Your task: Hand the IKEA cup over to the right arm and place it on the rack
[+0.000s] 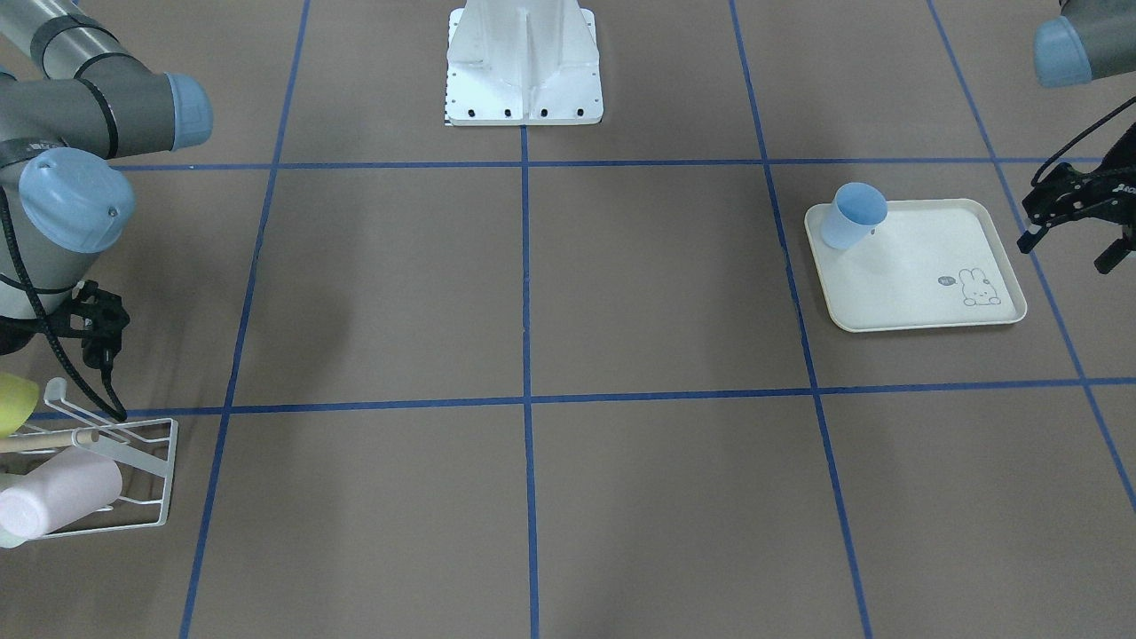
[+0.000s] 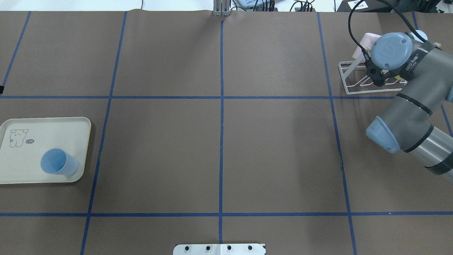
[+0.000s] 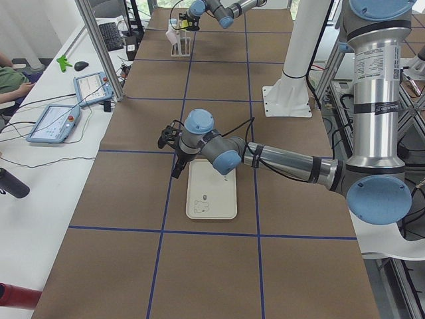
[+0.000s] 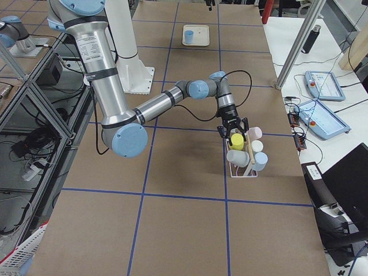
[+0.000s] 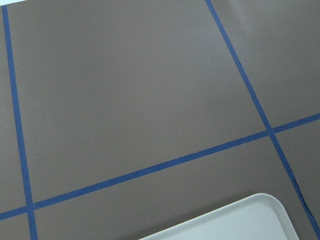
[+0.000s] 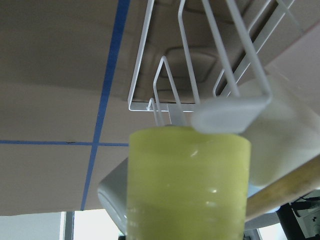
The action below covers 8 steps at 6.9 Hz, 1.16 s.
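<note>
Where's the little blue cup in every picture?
Front-facing: blue cup upper right.
Overhead: lower left.
Exterior left: not visible.
Exterior right: top centre.
Left wrist: absent.
Right wrist: absent.
Landmark: the cream tray under it.

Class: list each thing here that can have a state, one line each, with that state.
Light-blue plastic cup, upright on cream rectangular tray, mouth up.
Yellow plastic cup, on white wire rack.
Pink plastic cup, lying sideways on rack.
Left gripper, open, empty.
Right gripper, apparently open, above rack.
</note>
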Motion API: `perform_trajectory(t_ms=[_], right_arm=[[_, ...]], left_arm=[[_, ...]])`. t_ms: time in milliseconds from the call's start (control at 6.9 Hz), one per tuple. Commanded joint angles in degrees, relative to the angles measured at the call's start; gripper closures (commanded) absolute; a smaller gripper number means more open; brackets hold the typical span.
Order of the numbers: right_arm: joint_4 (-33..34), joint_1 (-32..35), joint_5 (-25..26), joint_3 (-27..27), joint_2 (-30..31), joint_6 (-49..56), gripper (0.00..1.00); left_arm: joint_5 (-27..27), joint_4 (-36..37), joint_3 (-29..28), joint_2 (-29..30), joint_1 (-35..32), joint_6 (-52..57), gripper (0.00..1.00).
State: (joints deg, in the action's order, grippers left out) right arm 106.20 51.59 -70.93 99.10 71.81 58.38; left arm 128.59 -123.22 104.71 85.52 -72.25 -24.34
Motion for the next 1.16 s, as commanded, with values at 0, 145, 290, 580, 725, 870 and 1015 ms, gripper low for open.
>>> perform_trajectory(t_ms=[0, 145, 290, 580, 725, 870, 1015], right_arm=[[-0.03, -0.09, 0.00, -0.13, 0.00, 0.07, 0.01], [-0.03, -0.09, 0.00, -0.13, -0.09, 0.07, 0.01], [-0.03, -0.09, 0.00, -0.05, -0.17, 0.07, 0.01], [-0.03, -0.09, -0.44, 1.78, -1.05, -0.02, 0.01], [-0.03, 0.00, -1.66, 5.02, -1.14, -0.19, 0.02], [-0.03, 0.09, -5.76, 8.27, -1.14, -2.63, 0.02], [-0.03, 0.00, -9.37, 10.74, -1.23, -5.61, 0.02]], left_arm=[[0.00, 0.00, -0.03, 0.00, 0.00, 0.00, 0.00], [0.00, 0.00, -0.03, 0.00, 0.00, 0.00, 0.00], [0.00, 0.00, -0.03, 0.00, 0.00, 0.00, 0.00], [-0.18, 0.00, 0.23, 0.00, 0.00, -0.18, 0.00], [-0.61, 0.09, 0.41, 0.00, 0.00, -2.79, 0.00], [-0.88, 0.00, 0.93, 0.00, 0.00, -6.03, 0.00], [-0.88, -0.43, 1.20, -0.52, 0.00, -6.41, 0.00]])
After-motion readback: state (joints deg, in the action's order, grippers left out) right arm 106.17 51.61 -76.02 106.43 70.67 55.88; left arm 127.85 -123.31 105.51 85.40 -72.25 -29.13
